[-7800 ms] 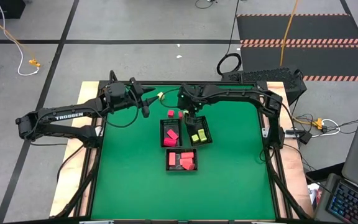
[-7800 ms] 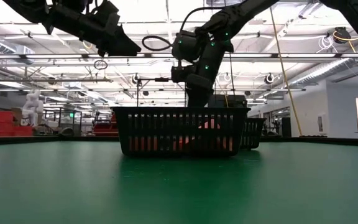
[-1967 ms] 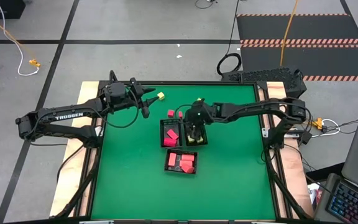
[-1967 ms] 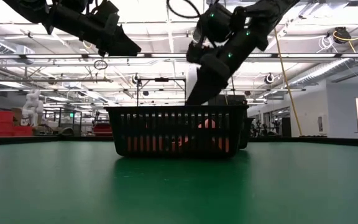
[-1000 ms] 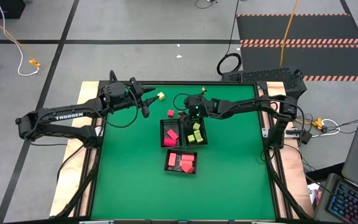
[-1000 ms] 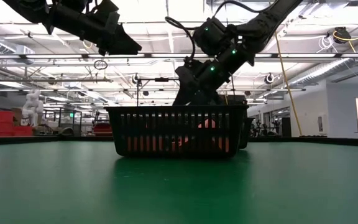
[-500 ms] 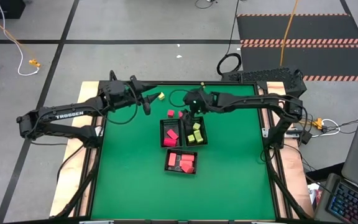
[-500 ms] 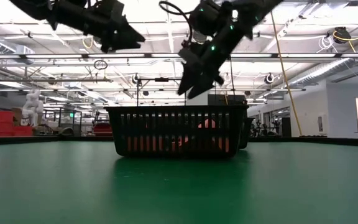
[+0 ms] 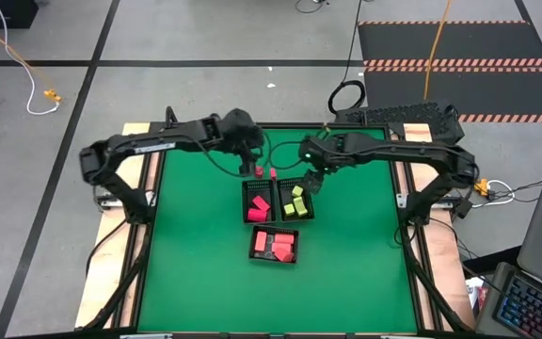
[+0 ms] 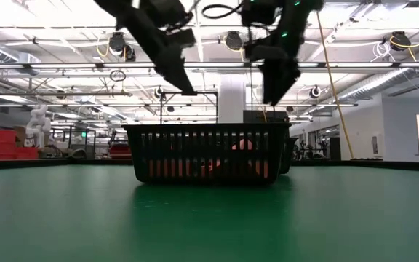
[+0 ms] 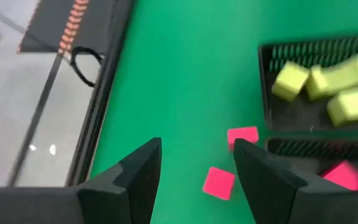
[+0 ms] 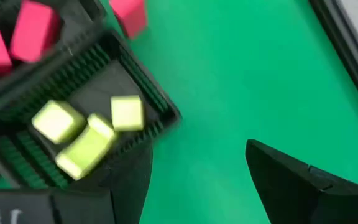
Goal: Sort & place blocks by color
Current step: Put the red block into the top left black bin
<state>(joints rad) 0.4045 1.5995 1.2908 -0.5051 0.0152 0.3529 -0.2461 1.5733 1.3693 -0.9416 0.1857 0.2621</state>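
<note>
Three black mesh trays sit mid-table. The far-left tray [image 9: 258,201] holds pink blocks, the far-right tray [image 9: 297,201] holds three yellow-green blocks [image 12: 86,130], and the near tray [image 9: 276,243] holds red blocks. Two loose pink blocks [image 11: 242,135] [image 11: 219,182] lie flat on the mat just beyond the trays. My left gripper [image 9: 248,169] [image 11: 197,149] hovers open above the mat beside these loose blocks. My right gripper [image 9: 310,184] [image 12: 197,149] hangs open over the right edge of the yellow-green tray, clear of it.
The green mat [image 9: 205,264] stretches around the trays toward the near, left and right edges. The table's raised frame [image 9: 158,188] borders the mat. In the low view both grippers [image 10: 184,84] [image 10: 273,91] hang above the nearest tray's rim [image 10: 206,128].
My left arm has swung from the table's far-left area toward the right, and its gripper now points down beside the loose pink blocks. My right gripper has moved right and up, turning from a slant to point downward. The blocks and trays have stayed put.
</note>
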